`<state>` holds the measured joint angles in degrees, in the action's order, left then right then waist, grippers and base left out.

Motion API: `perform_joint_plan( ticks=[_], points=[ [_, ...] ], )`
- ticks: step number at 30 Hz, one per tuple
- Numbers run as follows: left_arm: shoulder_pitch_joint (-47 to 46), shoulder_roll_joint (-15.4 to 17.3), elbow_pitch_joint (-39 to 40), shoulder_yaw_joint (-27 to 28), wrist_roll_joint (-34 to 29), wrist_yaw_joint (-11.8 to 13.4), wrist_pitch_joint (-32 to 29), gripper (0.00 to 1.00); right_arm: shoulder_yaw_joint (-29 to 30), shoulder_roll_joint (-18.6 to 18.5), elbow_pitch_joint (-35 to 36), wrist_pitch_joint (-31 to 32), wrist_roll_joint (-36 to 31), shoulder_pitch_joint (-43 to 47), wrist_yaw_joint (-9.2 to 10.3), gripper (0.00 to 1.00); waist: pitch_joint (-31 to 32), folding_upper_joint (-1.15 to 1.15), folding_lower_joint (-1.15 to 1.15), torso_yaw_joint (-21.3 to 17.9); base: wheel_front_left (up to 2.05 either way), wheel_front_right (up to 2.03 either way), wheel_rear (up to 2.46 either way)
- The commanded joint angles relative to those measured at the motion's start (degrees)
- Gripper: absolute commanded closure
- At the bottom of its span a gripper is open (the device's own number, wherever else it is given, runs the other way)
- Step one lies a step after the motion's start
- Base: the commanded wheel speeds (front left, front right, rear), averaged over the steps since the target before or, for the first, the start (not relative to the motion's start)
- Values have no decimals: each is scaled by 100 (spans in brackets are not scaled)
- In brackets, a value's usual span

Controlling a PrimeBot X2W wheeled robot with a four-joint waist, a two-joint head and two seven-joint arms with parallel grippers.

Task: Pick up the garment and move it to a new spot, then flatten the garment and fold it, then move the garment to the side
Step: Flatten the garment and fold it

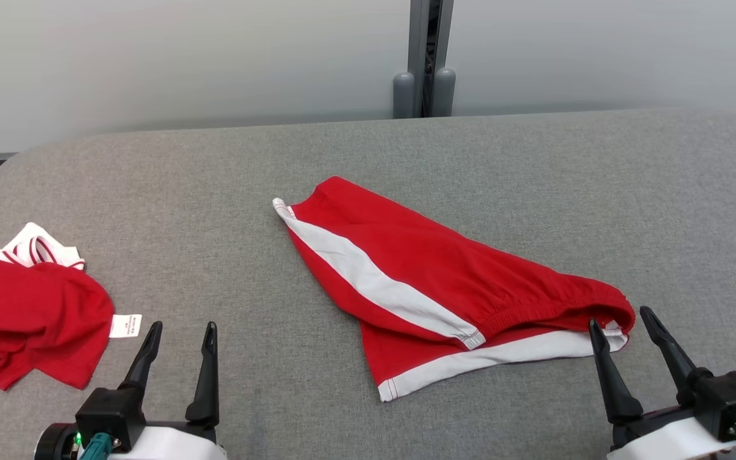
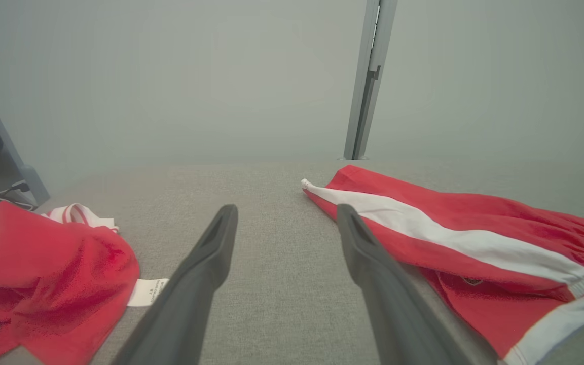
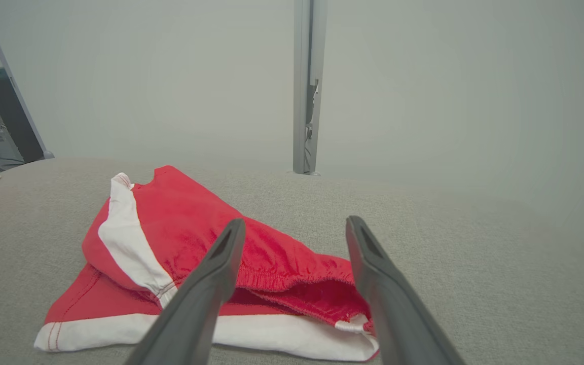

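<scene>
Red shorts with white side stripes (image 1: 432, 281) lie roughly folded in the middle of the grey padded table (image 1: 368, 160), elastic waistband toward the right. They also show in the left wrist view as red shorts (image 2: 474, 238) and in the right wrist view as red shorts (image 3: 195, 238). My right gripper (image 1: 623, 322) stands open just beside the waistband's right end, holding nothing. Well left of the shorts, near the table's front, my left gripper (image 1: 181, 333) is open and empty over bare cloth.
A crumpled red and white shirt (image 1: 23, 306) with a white label lies at the table's left edge, close to my left gripper. A grey post (image 1: 424, 57) rises behind the table against a pale wall.
</scene>
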<state>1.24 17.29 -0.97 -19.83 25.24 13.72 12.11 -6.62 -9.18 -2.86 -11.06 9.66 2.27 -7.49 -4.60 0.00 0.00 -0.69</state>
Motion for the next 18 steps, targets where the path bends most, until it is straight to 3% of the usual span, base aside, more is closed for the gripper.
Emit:
perform_joint_plan(
  ticks=[1,18],
  points=[
    [97,34,13,25,18,60,1,0,17,12,39,-33,-41,99,-1,0,74,0,0,13,0,0,0],
    [336,142,288,177,69,302,-13,0,246,319,238,12,-36,319,-1,0,256,0,0,25,0,0,0]
  ],
)
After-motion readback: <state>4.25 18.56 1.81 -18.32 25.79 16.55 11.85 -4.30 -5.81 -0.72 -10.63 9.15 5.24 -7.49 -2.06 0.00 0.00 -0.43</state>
